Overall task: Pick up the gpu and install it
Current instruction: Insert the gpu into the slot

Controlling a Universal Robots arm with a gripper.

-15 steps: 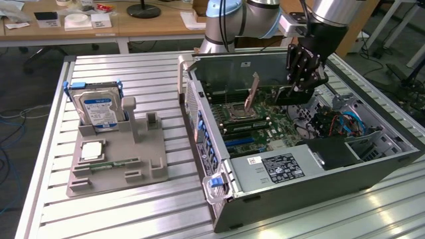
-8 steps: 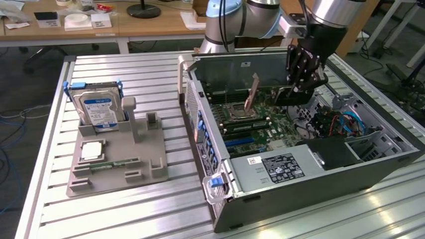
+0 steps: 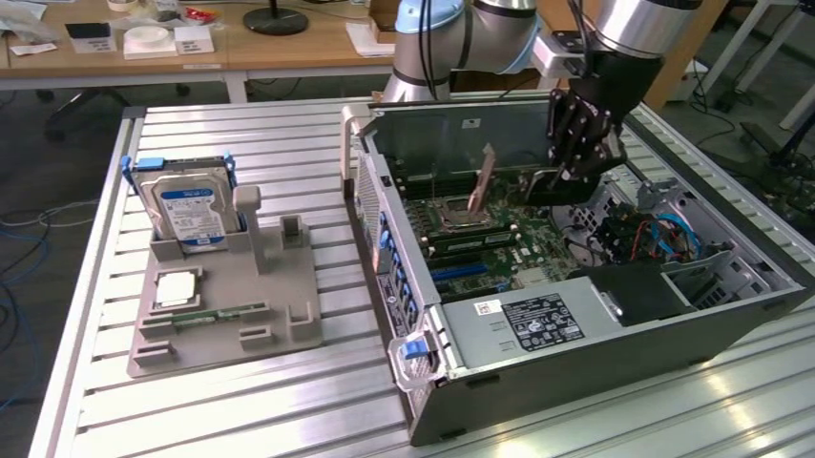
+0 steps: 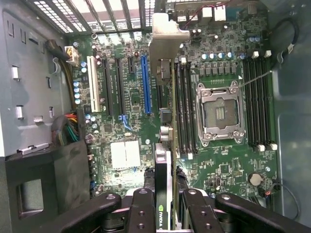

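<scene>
Silver arm (image 3: 637, 27) w/ blue caps — black gripper (image 3: 575, 162).

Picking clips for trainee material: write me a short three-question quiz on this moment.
1. True or false: the claw grips the gpu.
2. Where is the hard drive? A) standing in the holder outside the case; B) inside the case; C) in the claw.
3. Fill in: the long slot beside the gpu is coloured ____.
Key: 1 true; 2 A; 3 blue.
</scene>
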